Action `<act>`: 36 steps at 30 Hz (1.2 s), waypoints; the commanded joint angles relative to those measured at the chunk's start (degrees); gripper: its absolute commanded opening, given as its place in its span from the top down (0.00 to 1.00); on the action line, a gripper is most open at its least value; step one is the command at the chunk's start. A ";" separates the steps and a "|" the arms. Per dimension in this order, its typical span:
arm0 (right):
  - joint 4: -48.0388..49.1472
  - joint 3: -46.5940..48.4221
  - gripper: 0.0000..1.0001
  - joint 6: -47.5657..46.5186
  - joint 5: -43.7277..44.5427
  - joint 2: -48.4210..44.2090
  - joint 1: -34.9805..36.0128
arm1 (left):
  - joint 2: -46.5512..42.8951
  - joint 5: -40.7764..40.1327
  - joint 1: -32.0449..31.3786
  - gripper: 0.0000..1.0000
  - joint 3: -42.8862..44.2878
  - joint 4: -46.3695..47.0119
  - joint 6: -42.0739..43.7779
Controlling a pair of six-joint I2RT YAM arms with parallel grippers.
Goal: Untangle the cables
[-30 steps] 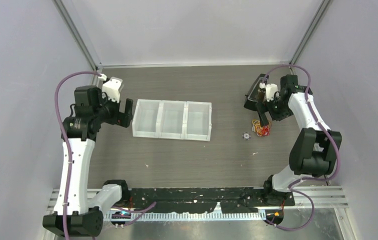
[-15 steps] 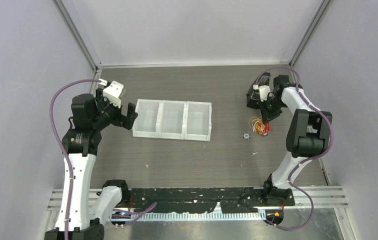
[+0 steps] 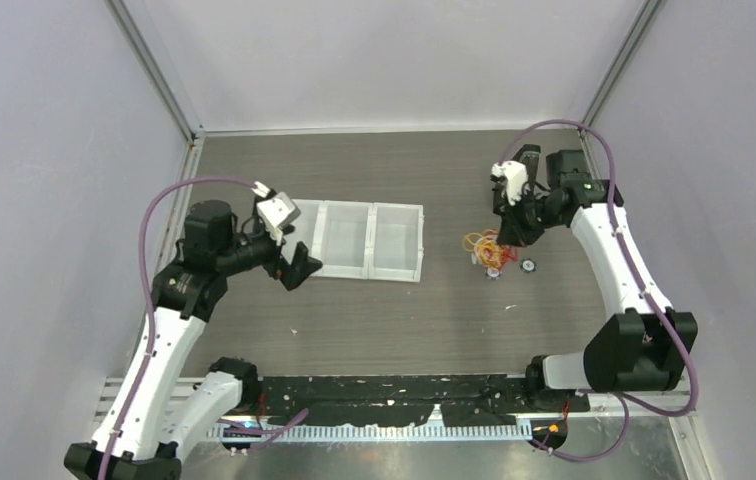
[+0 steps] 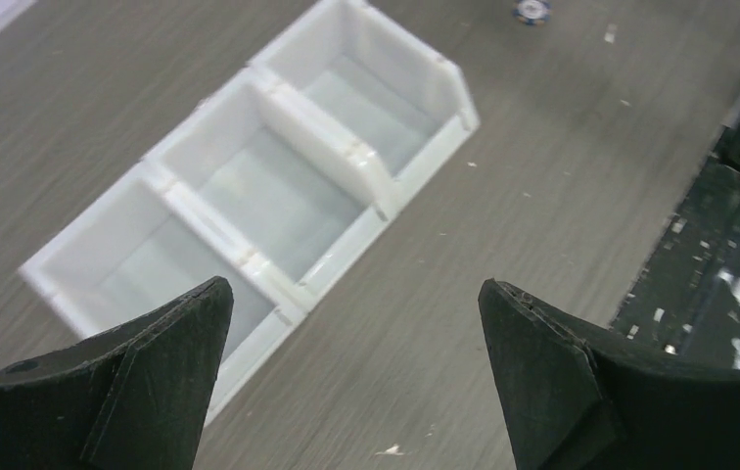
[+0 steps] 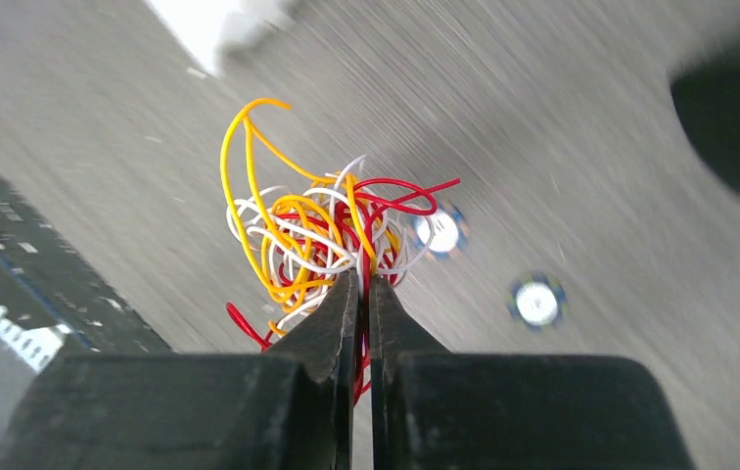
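The tangled bunch of red, white and yellow cables [image 5: 307, 230] lies to the right of the white three-part tray [image 3: 364, 274], at the very tips of the right gripper [image 5: 363, 284]. That gripper's jaws are pressed together on a few strands. The loops fan out ahead of it with no clear long axis. The left gripper [image 4: 351, 294] hangs spread wide and holds nothing, well apart beside the tray's near left corner.

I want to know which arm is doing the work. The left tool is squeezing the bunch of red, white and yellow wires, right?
Not quite. It is the right tool that is squeezing the bunch of red, white and yellow wires. The right wrist view shows its fingers shut on them. The left tool is wide open with nothing in it.
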 commanded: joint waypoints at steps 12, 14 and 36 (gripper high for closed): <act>12.08 5.03 0.94 16.29 -17.10 -4.76 30.03 | 10.67 -7.20 -28.50 0.01 -11.32 36.25 -21.54; 15.25 4.35 0.95 18.96 -19.30 -4.61 31.78 | 13.53 -8.04 -29.83 0.01 -11.98 40.16 -26.39; 12.99 1.53 0.94 21.22 -28.45 -4.04 20.05 | 3.94 5.77 -21.72 1.00 -19.63 38.13 -31.45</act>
